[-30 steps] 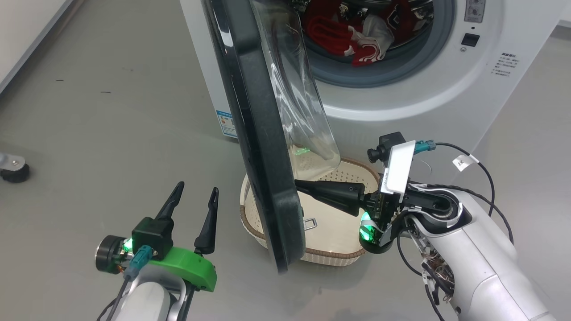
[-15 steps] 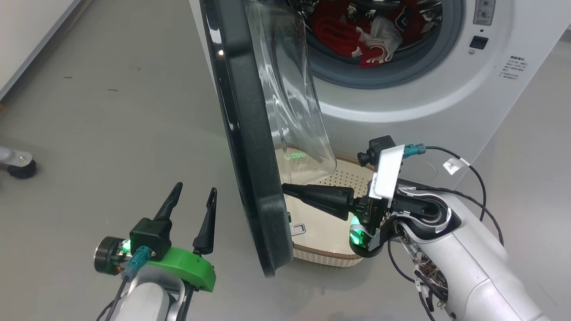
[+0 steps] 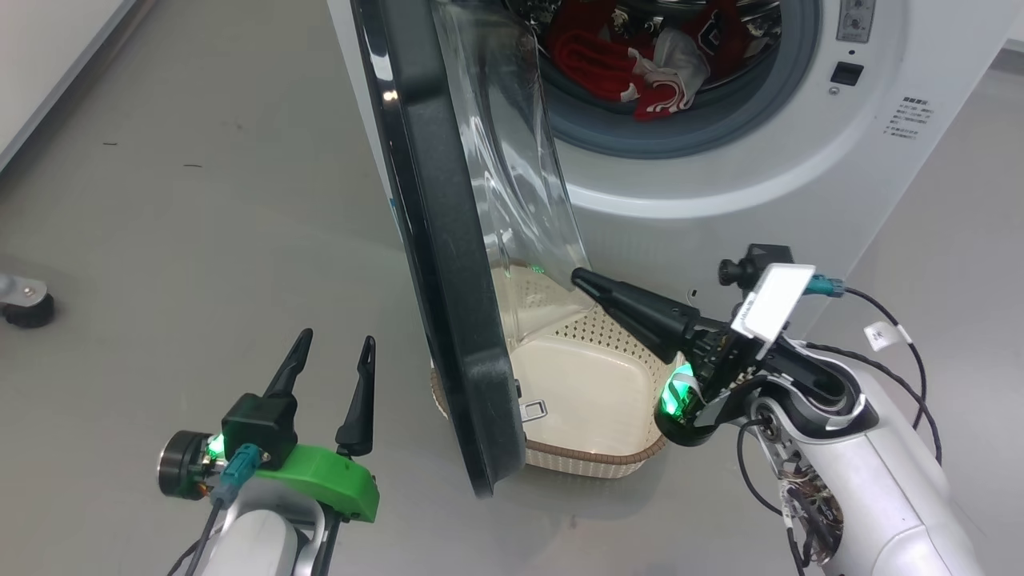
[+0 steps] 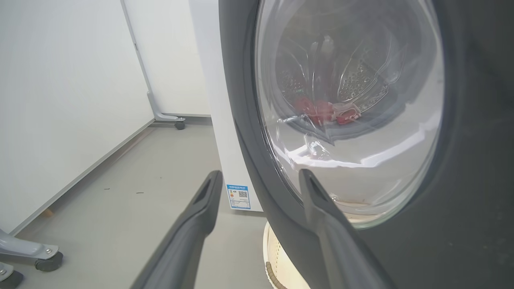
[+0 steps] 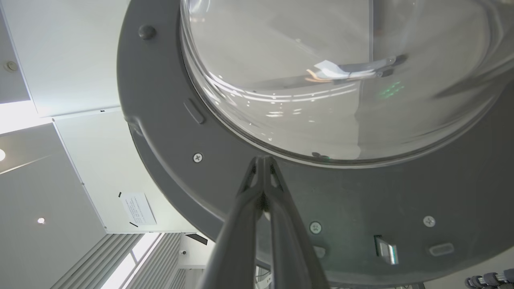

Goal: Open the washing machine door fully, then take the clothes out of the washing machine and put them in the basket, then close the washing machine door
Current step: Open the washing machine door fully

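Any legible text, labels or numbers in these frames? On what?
Nothing can be quoted; all too small or blurred:
Blue QR label, washing machine base: print too small.
Black print, washing machine front: too small.
White tag on a black cable: blurred.
Paper notice on the wall: too small.
Lettering on the clothes: unreadable.

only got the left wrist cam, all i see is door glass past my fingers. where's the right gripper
Observer: The right gripper is shut, on the far side of the washing machine door, with its tips by the door's clear glass bulge.
Operator: anything in the basket
Observer: No. The basket sits on the floor below the door, and the part of it that shows is empty.
Operator: how far open is the door
Observer: It stands swung well out from the washing machine, nearly edge-on in the head view, and probably not fully open.
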Motion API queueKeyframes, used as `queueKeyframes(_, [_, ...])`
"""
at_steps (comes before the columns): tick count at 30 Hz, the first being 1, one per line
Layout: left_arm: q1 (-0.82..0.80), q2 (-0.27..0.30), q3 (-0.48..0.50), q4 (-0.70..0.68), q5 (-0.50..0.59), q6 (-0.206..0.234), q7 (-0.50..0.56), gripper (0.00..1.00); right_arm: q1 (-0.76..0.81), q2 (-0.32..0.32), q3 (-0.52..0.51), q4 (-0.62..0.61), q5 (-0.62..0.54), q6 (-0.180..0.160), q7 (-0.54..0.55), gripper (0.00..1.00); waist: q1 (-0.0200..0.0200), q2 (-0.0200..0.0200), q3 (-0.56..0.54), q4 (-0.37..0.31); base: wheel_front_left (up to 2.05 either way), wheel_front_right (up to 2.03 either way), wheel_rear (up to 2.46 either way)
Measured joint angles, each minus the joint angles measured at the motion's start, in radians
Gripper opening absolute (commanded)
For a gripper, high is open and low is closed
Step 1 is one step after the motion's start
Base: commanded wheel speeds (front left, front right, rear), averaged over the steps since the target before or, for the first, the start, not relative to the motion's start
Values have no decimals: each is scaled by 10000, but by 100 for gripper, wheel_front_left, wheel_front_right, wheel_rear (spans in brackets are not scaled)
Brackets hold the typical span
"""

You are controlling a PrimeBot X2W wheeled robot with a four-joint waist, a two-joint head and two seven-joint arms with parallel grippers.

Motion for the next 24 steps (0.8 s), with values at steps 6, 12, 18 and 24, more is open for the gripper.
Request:
queueKeyframes(6, [18,4,56,6,0,19,0,100,742,-90,-1114,-663,-326,0,-878,0,0,0,-7,-134,0,0,0])
queueKeyframes(12, [51,6,205,4,2,52,0,100,1734,-347,-1904,-1267,-1220,0,-1914,100,0,0,-68,-252,0,0,0])
queueKeyframes(18, [66,6,268,4,2,52,0,100,2438,-435,-2708,-1912,-2717,0,-3532,100,0,0,-76,-360,0,0,0])
queueKeyframes(24, [105,6,282,-6,2,52,0,100,3196,-1104,-3231,-2297,-5313,0,-5653,100,0,0,-79,-446,0,0,0])
